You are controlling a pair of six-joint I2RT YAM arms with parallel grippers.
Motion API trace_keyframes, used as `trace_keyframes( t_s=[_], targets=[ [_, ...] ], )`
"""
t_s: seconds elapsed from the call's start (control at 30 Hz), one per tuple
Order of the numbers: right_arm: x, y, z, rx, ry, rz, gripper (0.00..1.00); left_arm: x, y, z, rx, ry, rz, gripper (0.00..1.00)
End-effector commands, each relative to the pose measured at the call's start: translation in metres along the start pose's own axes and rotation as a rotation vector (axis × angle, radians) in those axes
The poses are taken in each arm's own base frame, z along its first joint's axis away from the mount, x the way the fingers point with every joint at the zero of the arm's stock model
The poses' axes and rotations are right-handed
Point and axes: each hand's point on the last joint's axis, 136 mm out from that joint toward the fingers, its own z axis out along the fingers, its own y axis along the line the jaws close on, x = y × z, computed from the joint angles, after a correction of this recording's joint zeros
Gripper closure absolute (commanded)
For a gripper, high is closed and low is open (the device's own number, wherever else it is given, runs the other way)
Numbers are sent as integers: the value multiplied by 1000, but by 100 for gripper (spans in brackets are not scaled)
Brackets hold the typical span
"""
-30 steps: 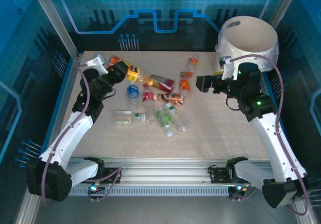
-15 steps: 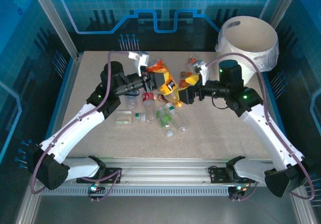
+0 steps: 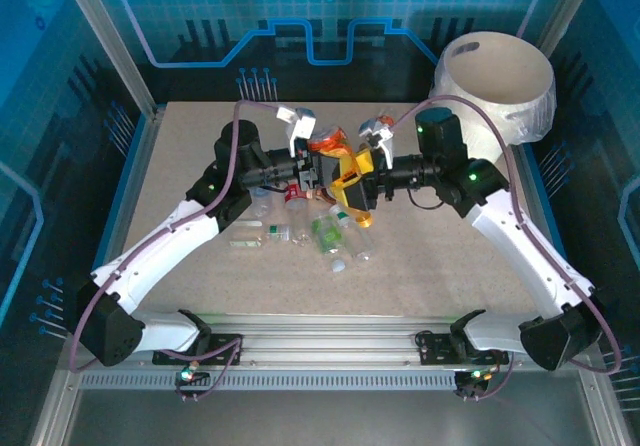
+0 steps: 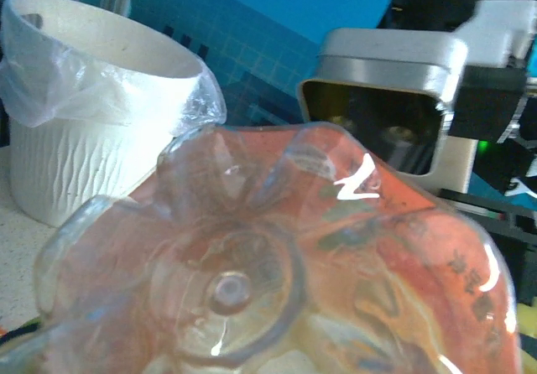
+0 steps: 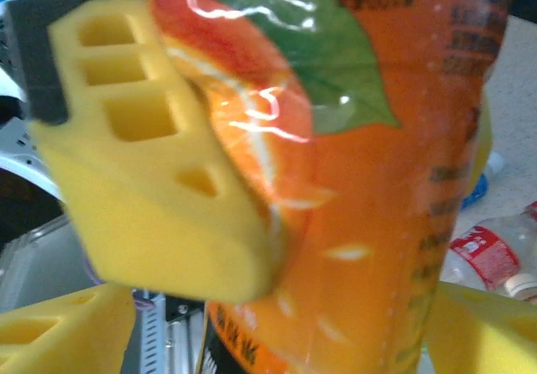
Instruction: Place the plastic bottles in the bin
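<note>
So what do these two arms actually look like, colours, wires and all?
Both the left arm and the right arm have white shells with black joints and bases. A purple cable loops loosely along each, and small green lights glow on the joints. A white camera housing sits at each wrist. The fingers are chunky yellow blocks with square holes.

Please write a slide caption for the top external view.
Left hand holds an orange-label bottle above the table, right hand open around it, bin far right.

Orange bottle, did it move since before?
Yes. The orange bottle in the left gripper went right, away from the table's left edge, nearer the bin.
</note>
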Motion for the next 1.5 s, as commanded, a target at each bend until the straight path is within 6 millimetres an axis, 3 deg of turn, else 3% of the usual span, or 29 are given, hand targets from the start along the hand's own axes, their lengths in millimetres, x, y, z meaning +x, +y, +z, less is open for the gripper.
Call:
trace_keyframes(
  t_s=[0.0,0.13,0.37,0.5,0.63,0.7,0.8,0.97,1.1,1.47],
  targets=[
    [2,18,3,-87,37,-5,15,-23,-23,-2,82,-47,95,50],
    [2,23,5,-141,43,-2,26,-21,-21,-2,76,-46,94,50],
    [2,4,9,-39,50,34,50,-17,-11,1,40,-34,81,48],
    [0,-15,9,65,40,53,58,-13,0,1,-32,3,75,38],
    [0,-34,5,179,26,52,61,-18,18,-8,-170,-19,73,10],
    [2,-42,1,230,31,53,61,-20,22,-14,-213,-36,81,2],
    [2,-54,-9,308,25,58,62,-25,20,-24,-250,-60,108,1],
    [-3,-89,-40,507,-16,100,62,-32,32,-49,-396,-133,117,1],
    [-14,-118,-74,669,-107,133,61,-26,49,-73,-545,-171,100,1],
    [-78,-182,-175,1071,-425,134,60,37,92,-125,-822,-163,-22,1]
  ],
)
